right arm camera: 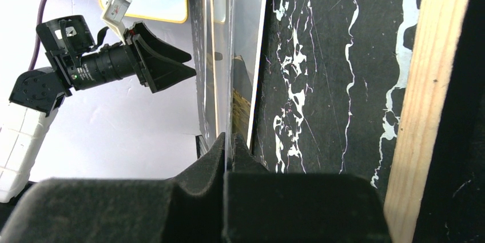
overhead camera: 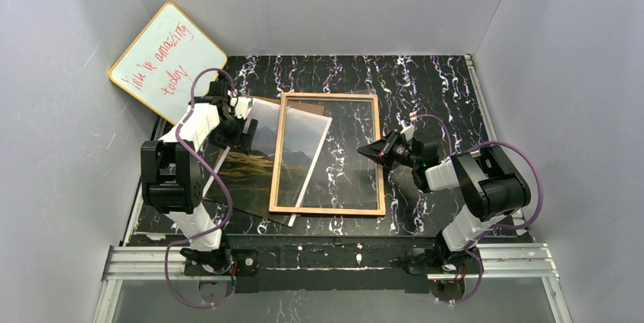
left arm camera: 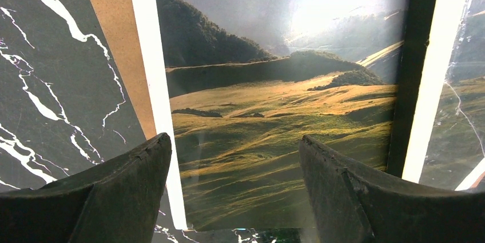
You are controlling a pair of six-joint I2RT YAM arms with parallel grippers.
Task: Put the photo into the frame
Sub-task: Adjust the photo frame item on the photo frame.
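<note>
The frame (overhead camera: 380, 157) lies wood-coloured back up in the middle of the marble table. The photo (overhead camera: 250, 171), a mountain landscape, lies to its left on the brown hardboard. Its right part reaches under the frame's left rail. My left gripper (overhead camera: 244, 131) is open and empty, hovering over the photo's grassy part (left arm camera: 274, 117) beside the frame's rail (left arm camera: 437, 83). My right gripper (overhead camera: 363, 151) is inside the frame near its right rail (right arm camera: 429, 100). It (right arm camera: 227, 140) is shut on a thin clear sheet seen edge-on, seemingly the glass pane (right arm camera: 229, 54).
A yellow-edged whiteboard (overhead camera: 167, 61) with red writing leans in the back left corner. The brown hardboard backing panel (left arm camera: 114, 37) lies under the photo. Grey walls close in three sides. Both arm bases stand at the near edge.
</note>
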